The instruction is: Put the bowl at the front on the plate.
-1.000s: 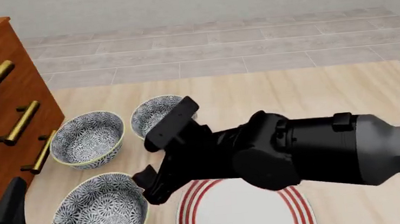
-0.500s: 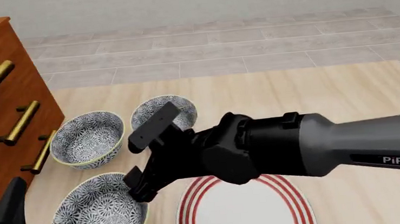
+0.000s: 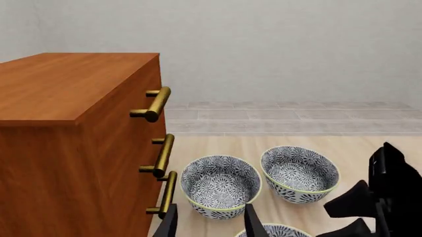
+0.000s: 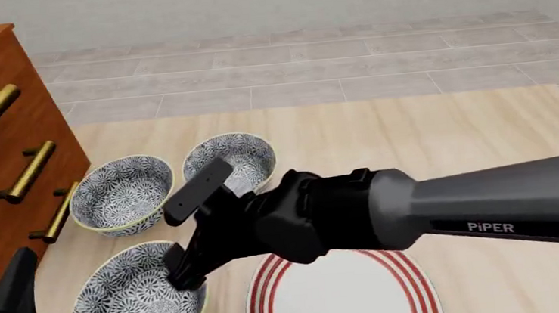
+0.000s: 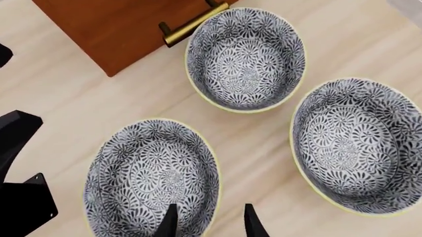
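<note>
The bowl at the front [image 4: 131,306] sits near the table's front left, patterned blue-grey with a pale rim; the right wrist view shows it too [image 5: 148,175]. Just to its right lies the white plate [image 4: 420,290] with red rings. My right gripper [image 4: 183,274] hangs open over the bowl's right rim, and its fingertips [image 5: 171,219] straddle that rim in the right wrist view. My left gripper [image 3: 211,224] is open and holds nothing, low at the front left by the dresser. Only a sliver of the front bowl's rim [image 3: 277,230] shows in the left wrist view.
Two look-alike bowls [image 4: 123,194] [image 4: 229,159] stand behind the front one. A wooden dresser [image 4: 0,150] with brass handles [image 4: 28,172] borders the table's left side. The right arm's body [image 4: 386,212] reaches across above the plate.
My right gripper has moved left and lower, from above the plate's left edge to the front bowl's right rim. The bowls, the plate and the left arm have stayed still.
</note>
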You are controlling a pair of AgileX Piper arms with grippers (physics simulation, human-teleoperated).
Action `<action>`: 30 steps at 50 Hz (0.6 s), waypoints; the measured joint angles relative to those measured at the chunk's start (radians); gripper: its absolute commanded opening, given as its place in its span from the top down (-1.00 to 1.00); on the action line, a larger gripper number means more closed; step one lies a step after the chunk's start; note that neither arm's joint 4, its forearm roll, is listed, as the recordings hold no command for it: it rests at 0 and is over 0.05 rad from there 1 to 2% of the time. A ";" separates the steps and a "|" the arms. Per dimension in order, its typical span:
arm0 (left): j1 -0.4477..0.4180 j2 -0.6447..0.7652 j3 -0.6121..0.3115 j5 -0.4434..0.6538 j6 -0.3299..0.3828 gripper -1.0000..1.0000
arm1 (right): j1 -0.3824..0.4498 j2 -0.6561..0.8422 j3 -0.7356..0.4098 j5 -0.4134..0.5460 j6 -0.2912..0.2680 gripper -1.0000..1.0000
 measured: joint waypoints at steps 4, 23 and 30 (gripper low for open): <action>0.000 0.000 0.000 0.000 0.000 -1.00 | 0.004 0.013 -0.005 -0.001 0.003 -1.00; 0.000 0.000 0.000 0.000 0.000 -1.00 | 0.005 0.079 -0.045 0.013 0.001 -1.00; 0.000 0.000 0.000 0.000 0.000 -1.00 | 0.002 0.104 -0.060 0.015 0.000 -1.00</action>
